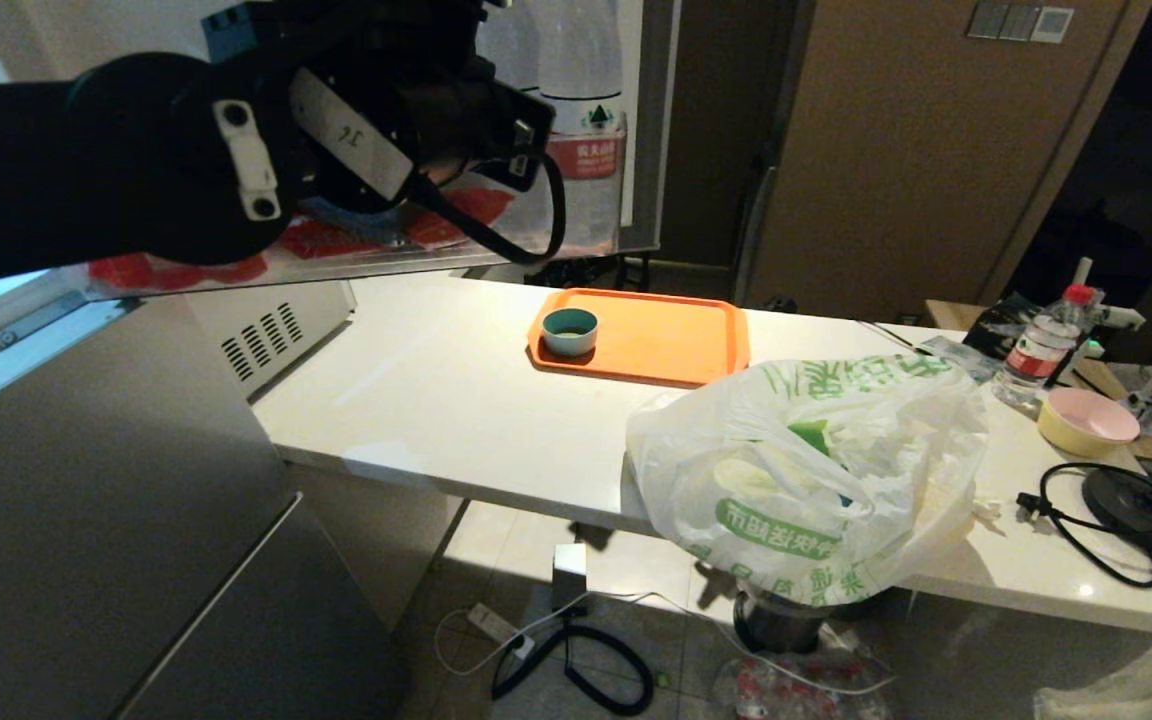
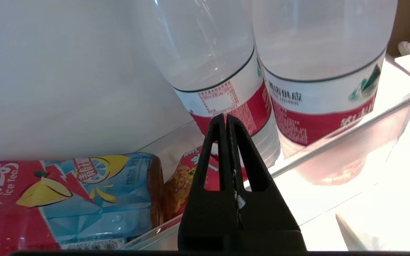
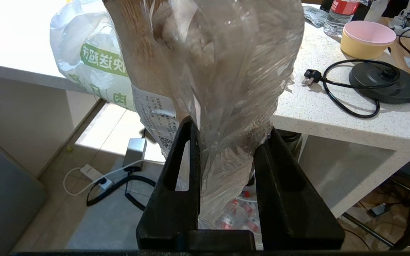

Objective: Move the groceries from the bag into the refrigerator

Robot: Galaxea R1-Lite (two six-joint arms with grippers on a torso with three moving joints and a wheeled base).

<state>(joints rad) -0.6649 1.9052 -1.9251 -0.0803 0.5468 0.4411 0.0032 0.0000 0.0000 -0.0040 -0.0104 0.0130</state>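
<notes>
At ten o'clock in the head view, the left gripper (image 2: 226,119) sits closed and empty beside the refrigerator (image 1: 106,500) door bottles (image 2: 315,71). The right gripper (image 3: 226,135) pinches a clear grocery pack (image 3: 219,71); swing it wide of the bag (image 1: 816,470), at four o'clock.

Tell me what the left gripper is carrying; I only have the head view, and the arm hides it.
Observer: Nothing. The left gripper is shut and empty, pointing at two red-labelled water bottles standing in a clear door shelf.
Operator: Anything else in there?
Observer: An ice tea bottle lies on its side next to them.
Operator: And the right gripper? It's outside my view.
Observer: The right gripper is shut on a clear pack of pale lumps, held off the table edge, in front of the bag.
</notes>
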